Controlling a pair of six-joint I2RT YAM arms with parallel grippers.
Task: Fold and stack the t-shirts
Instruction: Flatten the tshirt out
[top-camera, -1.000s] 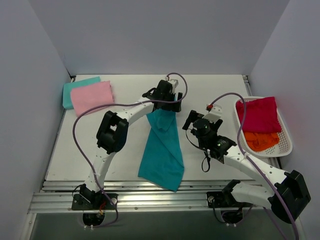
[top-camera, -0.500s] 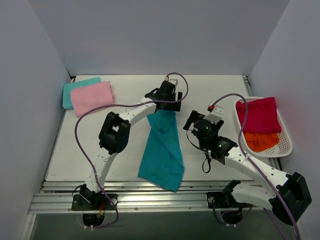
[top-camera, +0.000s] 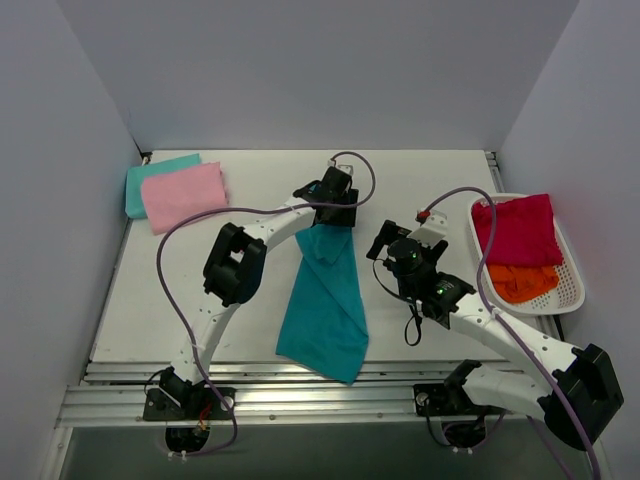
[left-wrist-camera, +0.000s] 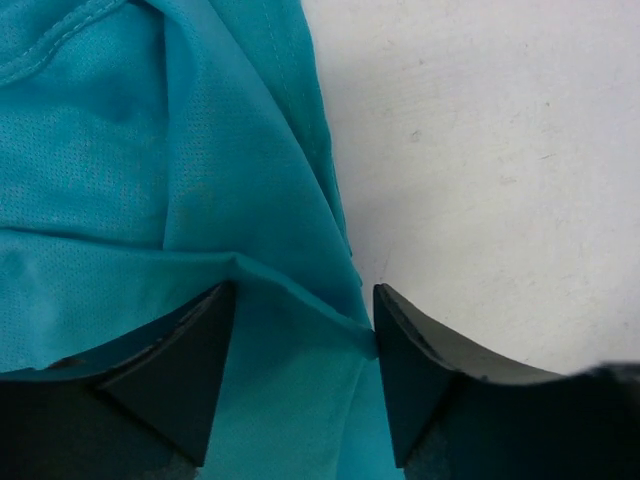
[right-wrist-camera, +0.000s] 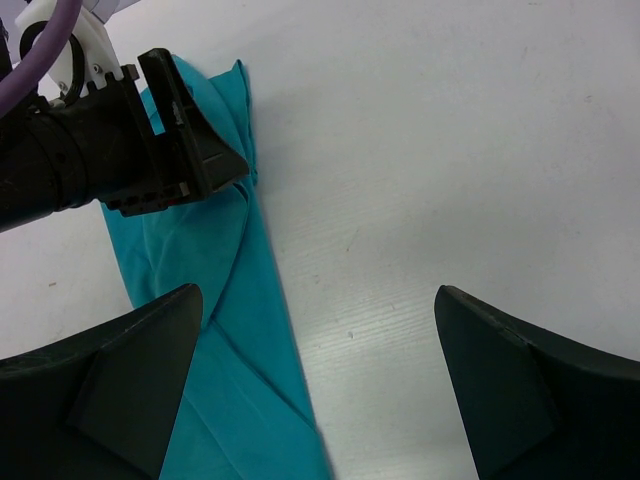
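The deep teal t-shirt (top-camera: 325, 300) lies as a long narrow strip down the middle of the table. It also shows in the left wrist view (left-wrist-camera: 150, 150) and the right wrist view (right-wrist-camera: 200, 260). My left gripper (top-camera: 336, 212) is at its far end, jaws still well apart and closing on a raised fold of the teal cloth (left-wrist-camera: 305, 300); it also shows in the right wrist view (right-wrist-camera: 215, 160). My right gripper (top-camera: 395, 250) hangs wide open and empty over bare table just right of the shirt (right-wrist-camera: 315, 295). The pink t-shirt (top-camera: 183, 193) lies folded on the pale aqua one (top-camera: 160, 163) at the far left.
A white lattice basket (top-camera: 572, 275) at the right edge holds the crimson t-shirt (top-camera: 517, 228) and the orange one (top-camera: 522, 282). Purple cables loop over both arms. Grey walls close in the back and both sides.
The left arm's elbow has shifted a little to the right and its gripper has edged slightly, still at the shirt's far end. The right arm has hardly moved.
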